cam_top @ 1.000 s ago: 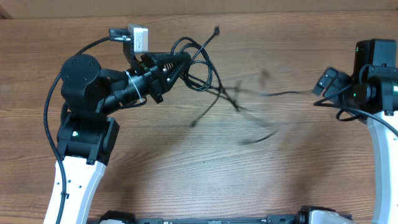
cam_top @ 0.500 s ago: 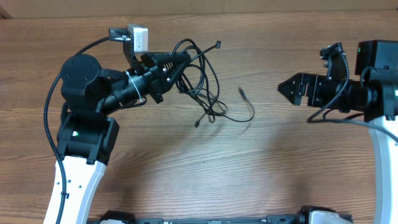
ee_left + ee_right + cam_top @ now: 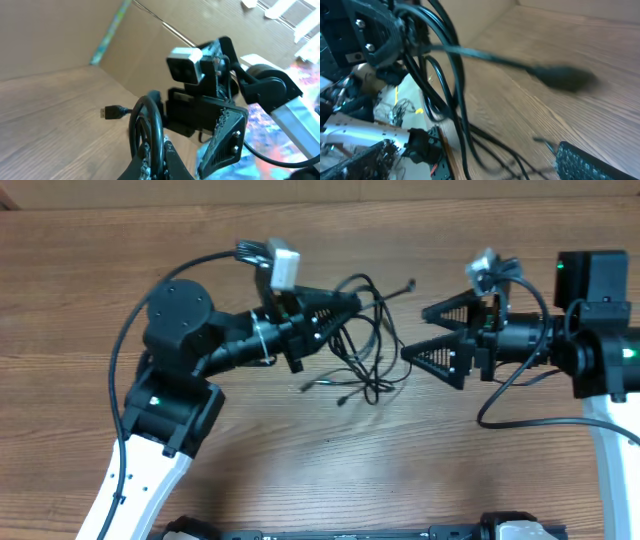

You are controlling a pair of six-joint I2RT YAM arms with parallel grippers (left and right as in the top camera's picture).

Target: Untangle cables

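Note:
The cables (image 3: 372, 345) are thin black cords in a tangled bundle of loops above the table's middle, with small plug ends trailing toward the front. My left gripper (image 3: 352, 302) points right and is shut on a loop of the cables (image 3: 150, 125); a plug (image 3: 113, 112) sticks out in the air beyond it. My right gripper (image 3: 414, 332) faces left, open, its tips just right of the bundle with nothing between them. In the right wrist view the cables (image 3: 451, 80) hang close in front of the wide jaws, and a blurred plug (image 3: 564, 77) sticks out to the right.
The wooden table (image 3: 300, 450) is bare; the cords hang above it. A cardboard wall (image 3: 75, 30) stands along the far edge. The two arms face each other closely across the bundle; the right arm's own thick wire (image 3: 500, 395) loops near its wrist.
My left arm has moved right, carrying the bundle with it. My right arm has swung in from the right edge, and its open jaws now sit beside the cables.

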